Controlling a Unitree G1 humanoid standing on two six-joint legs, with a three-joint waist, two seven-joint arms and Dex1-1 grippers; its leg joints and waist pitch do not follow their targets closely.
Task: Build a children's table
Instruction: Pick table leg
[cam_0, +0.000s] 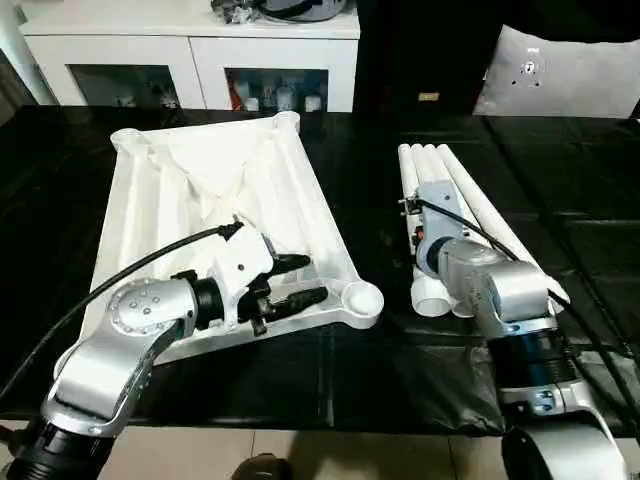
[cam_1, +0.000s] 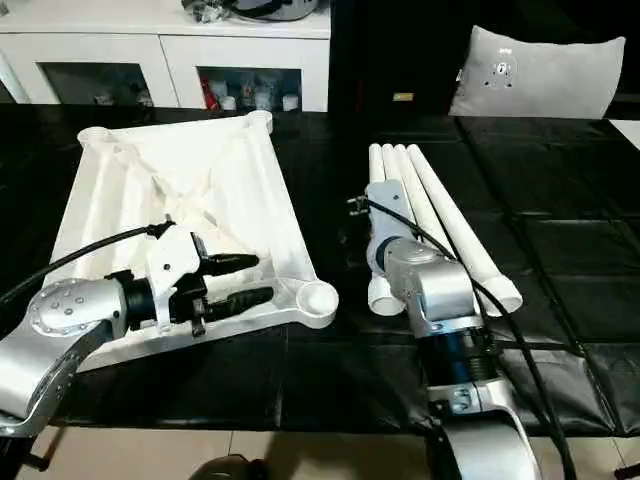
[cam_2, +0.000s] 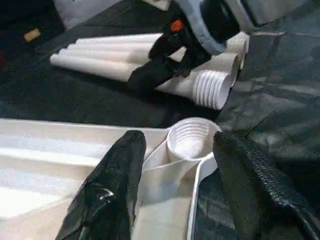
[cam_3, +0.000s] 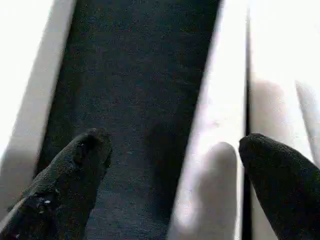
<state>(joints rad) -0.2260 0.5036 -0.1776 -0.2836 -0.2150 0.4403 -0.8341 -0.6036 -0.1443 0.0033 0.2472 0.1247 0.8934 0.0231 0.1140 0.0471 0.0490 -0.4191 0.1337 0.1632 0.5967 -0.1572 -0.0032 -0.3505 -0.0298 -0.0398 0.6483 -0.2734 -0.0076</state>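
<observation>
The white table top (cam_0: 200, 170) lies upside down on the black sheet, its ribbed underside facing up. My left gripper (cam_0: 316, 278) hovers over its near right part, open, its fingers pointing at the round corner socket (cam_2: 190, 140). Nothing is held between them. To the right, the tapered white legs (cam_0: 450, 190) lie side by side in a bundle, threaded ends towards me. My right gripper (cam_3: 175, 145) hangs open just above the legs, with one leg and a strip of black sheet between its fingers (cam_2: 150, 72).
A white cabinet (cam_0: 190, 50) with glass doors stands along the back. A grey pillow (cam_0: 560, 75) leans at the back right. The black sheet (cam_0: 350, 380) ends near my body, with pale floor beyond its front edge.
</observation>
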